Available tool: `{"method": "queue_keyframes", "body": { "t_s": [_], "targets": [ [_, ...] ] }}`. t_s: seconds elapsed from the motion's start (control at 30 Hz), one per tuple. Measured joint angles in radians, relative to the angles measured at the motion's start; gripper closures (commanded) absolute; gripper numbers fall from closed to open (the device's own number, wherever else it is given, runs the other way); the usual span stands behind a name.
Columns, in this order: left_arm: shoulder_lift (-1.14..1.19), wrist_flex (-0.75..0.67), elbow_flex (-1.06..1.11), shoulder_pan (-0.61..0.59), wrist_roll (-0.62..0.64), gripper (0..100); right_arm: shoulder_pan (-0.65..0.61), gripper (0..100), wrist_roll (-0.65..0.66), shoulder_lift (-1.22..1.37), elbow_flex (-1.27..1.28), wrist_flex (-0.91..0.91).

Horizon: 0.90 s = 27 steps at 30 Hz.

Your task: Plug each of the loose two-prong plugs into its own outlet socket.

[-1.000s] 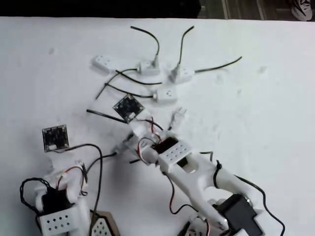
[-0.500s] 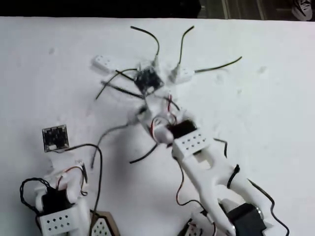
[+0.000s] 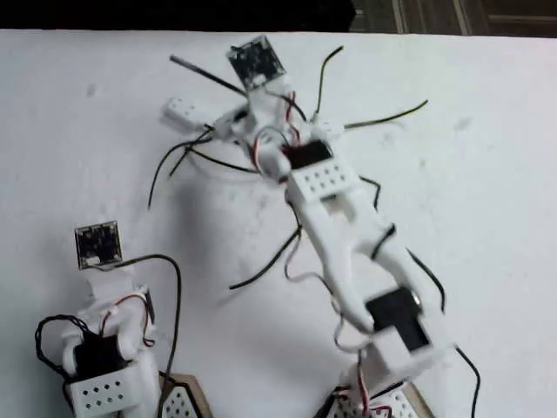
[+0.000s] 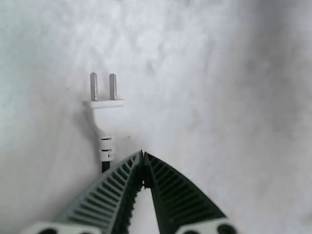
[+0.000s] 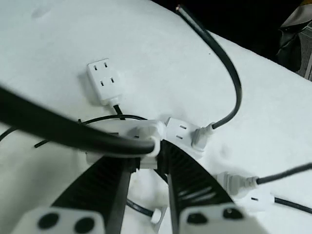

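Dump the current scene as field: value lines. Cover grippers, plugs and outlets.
loose two-prong plug: lying flat on the table, prongs pointing away from the left gripper
left gripper: shut, tips beside that plug's cable
right gripper: shut on white plug with black cable, over the outlet cluster
empty outlet socket: nothing plugged in
occupied outlet sockets: two, each with a plug in

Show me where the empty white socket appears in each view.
High view: the empty socket lies just left of the right gripper.
Right wrist view: the socket lies beyond the right gripper.
Left wrist view: a loose plug on the table instead.
Shared landmark: the right gripper, holding a plug.
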Motion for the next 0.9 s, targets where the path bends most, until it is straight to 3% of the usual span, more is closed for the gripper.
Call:
{"method": "queue_keyframes", "body": {
  "t_s": [0.33, 0.5, 0.9],
  "targets": [
    [0.0, 0.0, 0.0, 0.0, 0.0, 98, 0.044, 98.1, -0.075, 0.408, -0.419, 0.037],
    [0.0, 0.0, 0.0, 0.0, 0.0, 98, 0.08, 98.1, -0.086, 0.43, -0.512, 0.166],
    [0.0, 0.0, 0.0, 0.0, 0.0, 98, 0.244, 98.1, -0.086, 0.436, -0.58, 0.181]
  ]
}}
